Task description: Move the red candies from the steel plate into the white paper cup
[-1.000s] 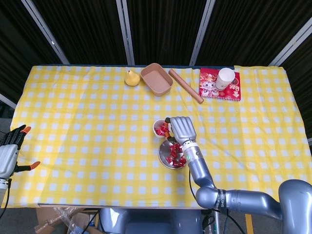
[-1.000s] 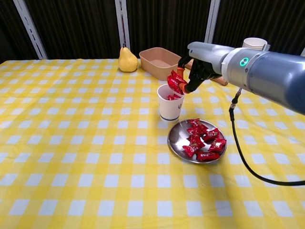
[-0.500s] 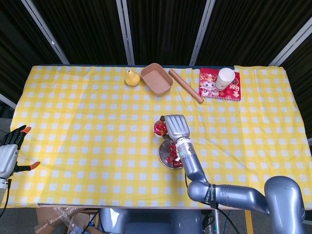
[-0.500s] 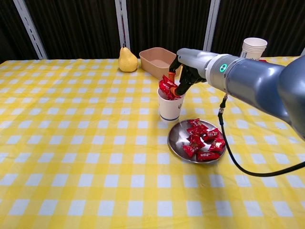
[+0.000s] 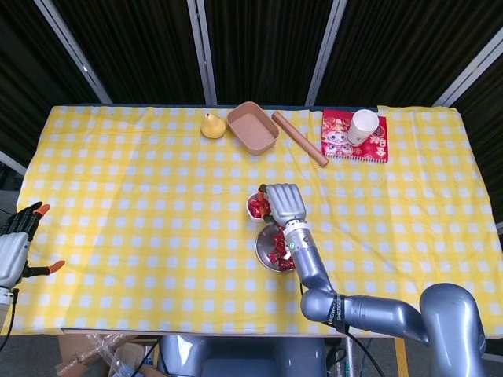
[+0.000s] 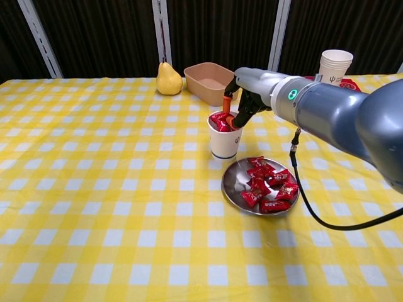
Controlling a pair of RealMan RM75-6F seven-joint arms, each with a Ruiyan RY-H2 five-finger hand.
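Staged test setup, lab-like rather than a home. Table under yellow checked cloth (image 5: 118,196), backed by black curtains (image 6: 94,31) with pale metal frame struts (image 6: 160,31). Cardboard box and plastic wrap (image 5: 102,357) lie on the floor below the table's near edge.

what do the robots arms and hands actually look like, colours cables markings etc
The right arm is glossy silver-grey with rounded casings, a small green light ring near the wrist and a thin black cable looping beneath it. The right hand has a light grey back, dark fingers and orange fingertips. The left hand, at the head view's edge, is grey with black fingers and orange tips. No sleeves.
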